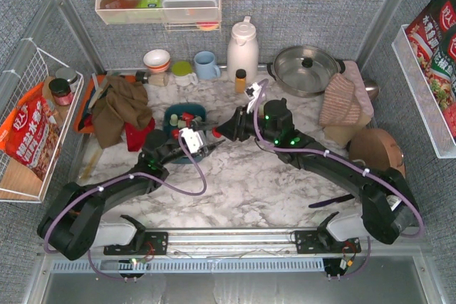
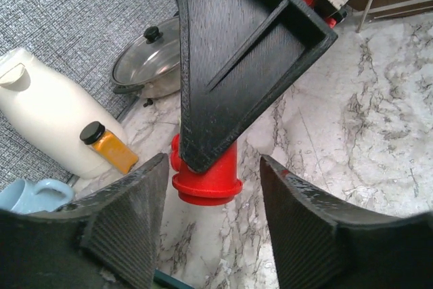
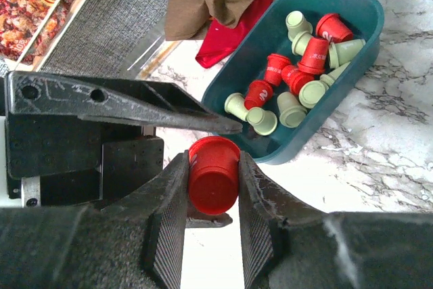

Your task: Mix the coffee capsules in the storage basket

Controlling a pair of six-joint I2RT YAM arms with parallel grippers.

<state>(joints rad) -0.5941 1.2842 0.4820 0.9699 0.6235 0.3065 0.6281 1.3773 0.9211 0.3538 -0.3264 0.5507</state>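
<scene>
Right gripper (image 3: pixel 213 162) is closed firmly on one red capsule (image 3: pixel 213 186), which lies tipped on its side between the two ribbed pads. The left gripper (image 2: pixel 213 197) stands wide open around the same capsule and holds nothing; its jaws are on both sides of it but do not touch it. It looks like a handover between the arms, or a guard while the pod is carried.

The capsule hangs over the marble table (image 3: pixel 379 140), just outside the near wall of the storage basket (image 3: pixel 357 6). The other coffee capsules (image 3: pixel 298 76) lie inside, red and pale green in a loose heap, some tipped over.

One red pod shows a white "2". Other print is too small. A snack bag (image 1: pixel 32 133) in the wire rack (image 1: pixel 21 65) carries Chinese characters.
</scene>
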